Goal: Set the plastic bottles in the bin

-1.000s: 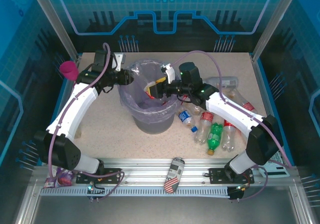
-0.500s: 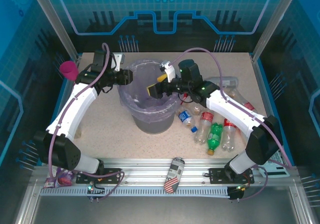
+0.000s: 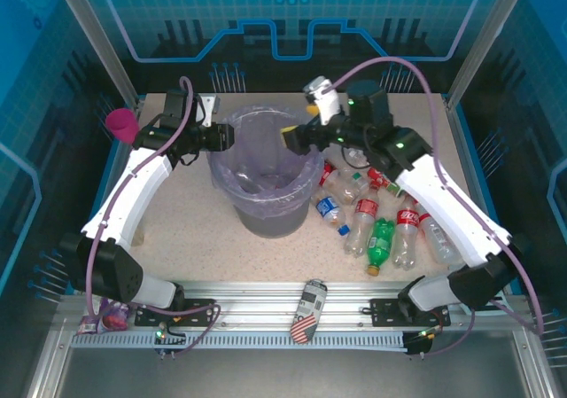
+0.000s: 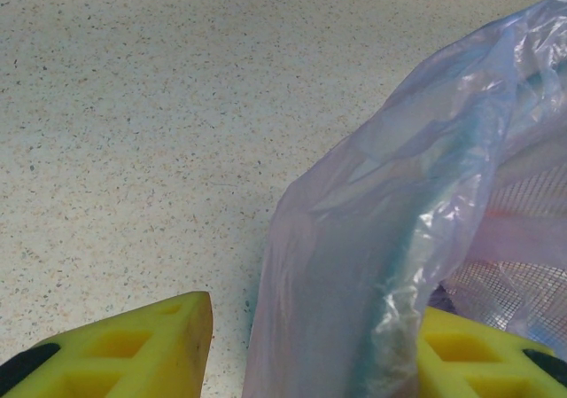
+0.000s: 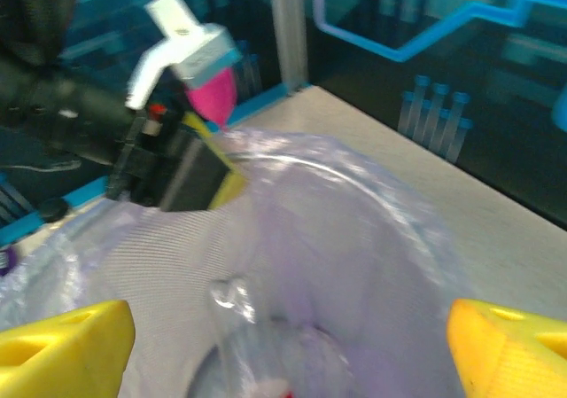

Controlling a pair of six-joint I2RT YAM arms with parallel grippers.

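— Next heading for the right fingers (image 3: 290, 138)?
— Toward 4 o'clock. Spread wide and empty, hanging above the bin (image 3: 266, 114) at its 3 o'clock rim, wrist tipped down toward the lavender bag.

— And the plastic bottles (image 3: 365, 214)?
— Heaped on the bench (image 3: 186, 230) near the bin, from 3 to 5 o'clock of it. Close under the right arm, across the bin from the left one. Mostly lying flat, long axes running roughly 12 to 6, the green bottle (image 3: 381, 238) among them. Something red low inside the bag too, too blurred to name.

— Left fingers (image 4: 133, 349)?
— Half open over the bin's bag-lined rim at 9 o'clock, one pad on each side of it. Probably steadying the bin.

— So the call?
— Clear the rim, drop toward 4 o'clock, turn the wrist to close across a bottle's width, not along its length. Nearest candidate: the small blue-labelled bottle (image 3: 330, 210) near the bin's foot. Risk of nudging its neighbours, packed tight as they look.
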